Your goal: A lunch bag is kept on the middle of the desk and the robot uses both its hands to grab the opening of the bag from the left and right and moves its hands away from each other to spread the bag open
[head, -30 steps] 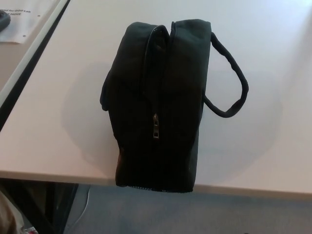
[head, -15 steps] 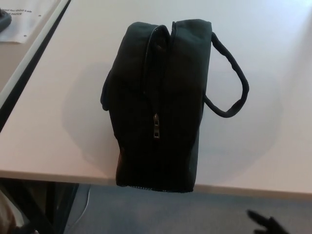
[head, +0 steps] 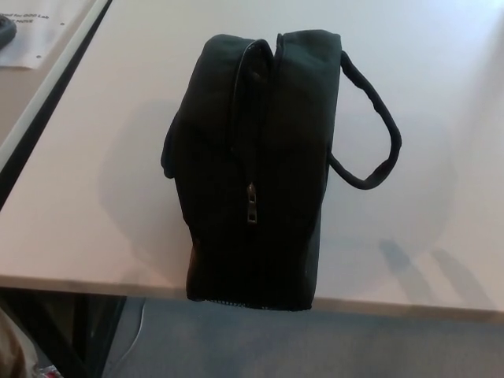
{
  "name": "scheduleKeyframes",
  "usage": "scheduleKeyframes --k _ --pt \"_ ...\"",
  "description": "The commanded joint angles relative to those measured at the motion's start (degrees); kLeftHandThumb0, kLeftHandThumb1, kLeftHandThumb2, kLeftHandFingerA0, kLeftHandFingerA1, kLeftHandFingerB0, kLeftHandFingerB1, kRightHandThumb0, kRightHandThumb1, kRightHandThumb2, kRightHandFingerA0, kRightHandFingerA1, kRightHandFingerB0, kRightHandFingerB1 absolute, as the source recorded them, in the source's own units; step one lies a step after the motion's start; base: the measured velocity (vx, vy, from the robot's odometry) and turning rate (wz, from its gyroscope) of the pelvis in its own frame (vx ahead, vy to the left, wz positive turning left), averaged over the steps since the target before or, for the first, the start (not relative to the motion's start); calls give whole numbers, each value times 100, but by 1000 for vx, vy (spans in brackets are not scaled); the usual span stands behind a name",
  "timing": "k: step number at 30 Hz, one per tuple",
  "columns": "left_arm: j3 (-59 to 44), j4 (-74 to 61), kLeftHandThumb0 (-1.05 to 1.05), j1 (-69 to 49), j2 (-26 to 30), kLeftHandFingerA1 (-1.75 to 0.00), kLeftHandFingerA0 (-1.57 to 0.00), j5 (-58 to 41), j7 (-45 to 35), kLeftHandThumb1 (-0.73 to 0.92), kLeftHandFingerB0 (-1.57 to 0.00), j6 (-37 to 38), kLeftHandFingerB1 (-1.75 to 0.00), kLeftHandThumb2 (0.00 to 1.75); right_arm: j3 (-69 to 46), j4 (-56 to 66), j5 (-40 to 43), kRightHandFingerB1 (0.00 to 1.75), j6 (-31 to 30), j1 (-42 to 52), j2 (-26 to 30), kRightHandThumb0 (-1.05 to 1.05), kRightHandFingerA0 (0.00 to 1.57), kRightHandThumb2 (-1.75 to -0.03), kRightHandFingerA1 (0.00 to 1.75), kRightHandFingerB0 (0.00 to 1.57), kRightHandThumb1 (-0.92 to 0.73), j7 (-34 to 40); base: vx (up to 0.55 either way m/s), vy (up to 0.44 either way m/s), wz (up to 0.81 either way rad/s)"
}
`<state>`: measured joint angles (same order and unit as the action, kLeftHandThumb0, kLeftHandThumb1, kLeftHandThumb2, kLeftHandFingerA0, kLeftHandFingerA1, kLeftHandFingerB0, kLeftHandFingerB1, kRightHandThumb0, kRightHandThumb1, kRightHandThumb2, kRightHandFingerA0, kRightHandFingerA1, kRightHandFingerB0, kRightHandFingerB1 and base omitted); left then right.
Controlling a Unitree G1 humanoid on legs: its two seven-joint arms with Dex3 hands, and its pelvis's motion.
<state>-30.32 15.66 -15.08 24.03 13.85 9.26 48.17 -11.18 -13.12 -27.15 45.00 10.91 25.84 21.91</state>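
Neither robot hand in view, so finger state cannot be told, black lunch bag (head: pixel 252 173) on pale worktop (head: pixel 94 205), near end overhanging front edge, zip pull (head: pixel 252 204) on top seam, handle loop (head: pixel 374 126) lying right, paper sheet (head: pixel 39 31) far left

Neither the left hand nor the right hand appears in the head view. No arm, forearm or wrist enters from either side of the picture. Finger position and hand state cannot be determined for either side from this view.
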Motion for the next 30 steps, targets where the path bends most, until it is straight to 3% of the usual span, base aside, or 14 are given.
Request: scheduleKeyframes --k 1,4,5,10,14,15,16,17,18,20,21,28,29,30 --pt "-867 621 -7 1877 1563 -51 -22 1984 2043 42 -21 1494 -50 90 -477 244 -222 29 32 -1730 1476 -16 30 -56 36 21 -55 -334 0 0 0" --pt "-349 987 -3 2290 2159 -53 -24 2767 2702 37 -21 1090 -51 88 -132 -330 -336 29 -79 -2478 1785 -17 31 -55 38 21 -52 -592 0 0 0" --pt "-17 1142 -5 2488 2440 -33 -37 3144 3047 52 -36 904 -32 55 38 -668 -386 29 11 -2863 1898 -16 31 -54 37 21 -49 -658 0 0 0" --pt "1513 1780 -12 3645 3230 -35 -38 4306 3863 48 -36 466 -33 57 722 -1530 -694 28 -39 -4481 2106 -26 26 -56 37 20 -52 -1165 0 0 0" --pt "2334 2101 -19 4497 3384 -36 -36 4766 4107 52 -38 267 -36 61 1164 -1946 -1005 28 -5 -5522 2143 -27 26 -56 36 19 -54 -1482 0 0 0" --pt "2443 2144 -10 4622 3400 -55 -25 4795 4063 37 -25 288 -55 93 1232 -2062 -1118 28 72 -5684 2134 -28 28 -56 38 20 -52 -1357 0 0 0" --pt "2760 2192 -10 4972 3444 -58 -30 5008 3954 35 -24 256 -55 94 1375 -2283 -1290 27 112 -6121 2057 -35 26 -56 37 17 -54 -1251 0 0 0" --pt "3002 2199 -10 5197 3487 -58 -30 5230 3952 35 -24 161 -55 94 1446 -2368 -1291 27 28 -6382 1984 -35 26 -56 37 17 -54 -1340 0 0 0" --pt "3140 2212 -9 5321 3504 -42 -45 5325 3960 43 -33 131 -36 81 1500 -2448 -1295 27 18 -6535 1949 -35 26 -56 36 15 -54 -1357 0 0 0" --pt "3570 2272 -9 5683 3533 -41 -44 5657 4186 41 -35 66 -36 80 1633 -2597 -1238 27 -59 -6915 1852 -34 26 -56 36 14 -54 -1546 0 0 0" --pt "3704 2266 -8 5775 3538 -59 -31 5762 4223 33 -21 -10 -55 95 1713 -2661 -1237 27 -101 -7115 1800 -34 27 -57 36 13 -54 -1673 0 0 0" --pt "4575 2213 -9 6436 3237 -58 -29 6179 4434 36 -16 -165 -53 95 2444 -3212 -1849 29 175 -8063 1493 -32 34 -56 36 20 -50 -1442 0 0 0" --pt "4679 2175 -14 6474 3174 -41 -38 6214 4476 47 -24 -150 -36 69 2550 -3211 -1945 28 185 -8128 1440 -32 34 -56 36 16 -51 -1404 0 0 0" --pt "4803 2126 -14 6511 3090 -41 -38 6245 4526 47 -24 -118 -36 69 2684 -3197 -2052 28 192 -8197 1380 -32 34 -56 36 16 -51 -1369 0 0 0"
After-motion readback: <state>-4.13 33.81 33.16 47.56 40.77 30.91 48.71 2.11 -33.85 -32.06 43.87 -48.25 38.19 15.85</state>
